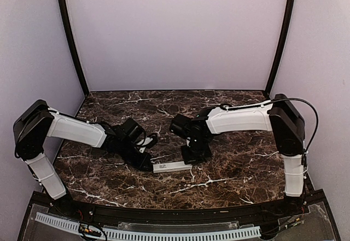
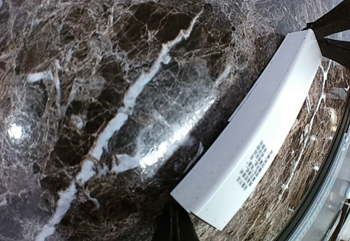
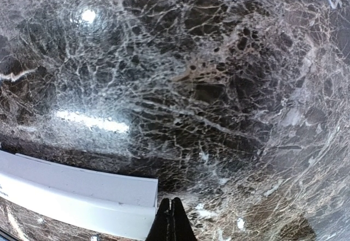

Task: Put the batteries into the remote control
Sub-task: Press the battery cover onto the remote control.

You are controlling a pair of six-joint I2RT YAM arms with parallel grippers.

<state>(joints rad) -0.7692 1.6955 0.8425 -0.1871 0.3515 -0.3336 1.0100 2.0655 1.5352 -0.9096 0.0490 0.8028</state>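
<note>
The white remote control (image 1: pixel 172 166) lies flat on the marble table, near the middle front. Small grey print shows on its face in the left wrist view (image 2: pixel 257 142). My left gripper (image 1: pixel 147 163) is shut and empty, its tips (image 2: pixel 175 227) right at the remote's left end. My right gripper (image 1: pixel 192 157) is shut and empty, its tips (image 3: pixel 171 222) right beside the remote's right end (image 3: pixel 136 197). I cannot tell whether either tip touches it. No batteries are in view.
The dark marble table (image 1: pixel 235 159) has a raised black front edge (image 1: pixel 180 213). The right arm's dark fingers (image 2: pixel 333 25) show beyond the remote's far end in the left wrist view. Lilac walls close in the back and sides.
</note>
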